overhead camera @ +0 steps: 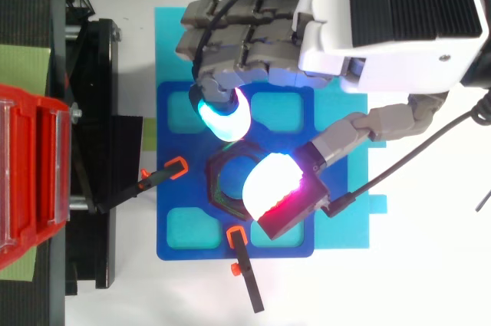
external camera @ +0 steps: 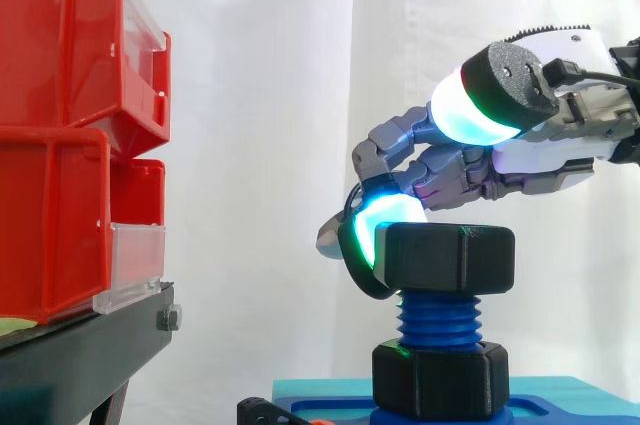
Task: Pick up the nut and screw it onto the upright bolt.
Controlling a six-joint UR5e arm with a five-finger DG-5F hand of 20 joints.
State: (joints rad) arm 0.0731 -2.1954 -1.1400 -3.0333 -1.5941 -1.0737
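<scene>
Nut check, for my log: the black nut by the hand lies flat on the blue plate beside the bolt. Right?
No. In the side view the nut by the hand sits atop the bolt, well above the blue plate, not beside it.

You see a matt black plastic nut (external camera: 450,257) on a blue plastic bolt (external camera: 440,320); the red bins (external camera: 50,215) look glossy and smooth.

From above, the hand (overhead camera: 337,34) reaches over a blue plate (overhead camera: 173,188) lying on a teal mat (overhead camera: 345,218). A cyan fingertip (overhead camera: 222,119) is beside the black nut and the white-and-red thumb pad (overhead camera: 272,188) is above the nut (overhead camera: 217,182). Two orange-tipped clamps (overhead camera: 177,166) grip the plate's edges. Red bins (overhead camera: 31,172) sit at the left.
</scene>
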